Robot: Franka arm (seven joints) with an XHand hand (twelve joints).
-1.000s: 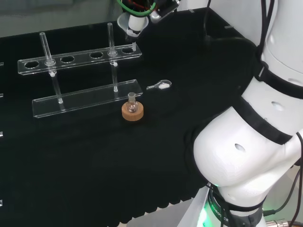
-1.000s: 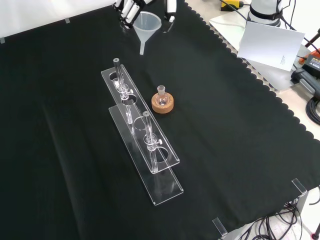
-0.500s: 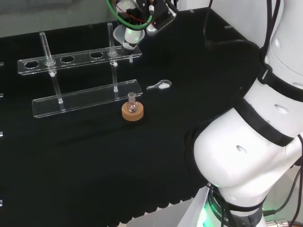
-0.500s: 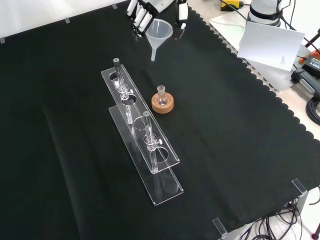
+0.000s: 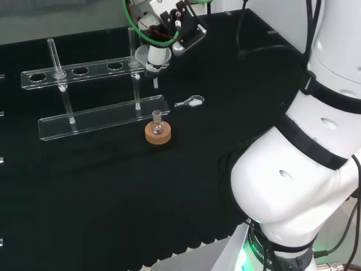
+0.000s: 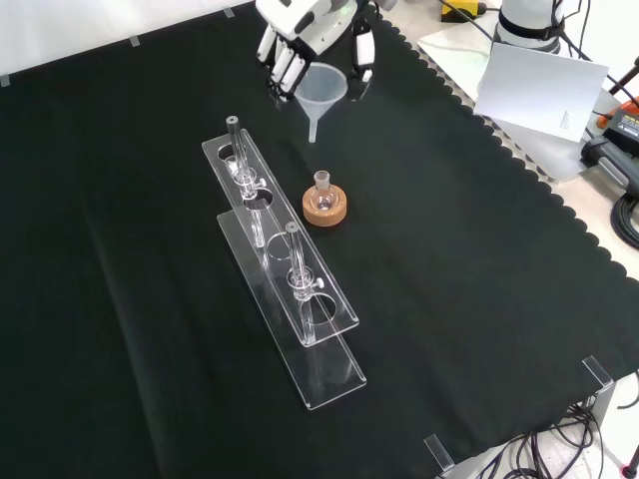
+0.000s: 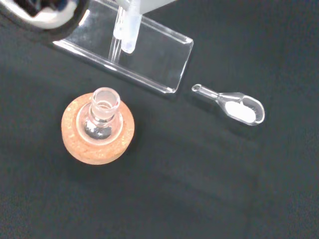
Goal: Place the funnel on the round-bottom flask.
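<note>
A small round-bottom flask stands upright on a cork ring, its neck open. The hand holds a translucent white funnel in the air, fingers curled round the cone, spout pointing down. In the front view the funnel hangs above and just behind the flask, apart from it. The wrist view shows the funnel's spout close by, off to one side of the flask's mouth.
A clear two-tier test tube rack with two upright tubes stands beside the flask. A small glass scoop with white powder lies on the black cloth near the rack's end. The arm's white links are at the head view's right.
The hand has carried the funnel lower and closer to the flask, toward the rack's end. The flask, rack and scoop have not moved.
</note>
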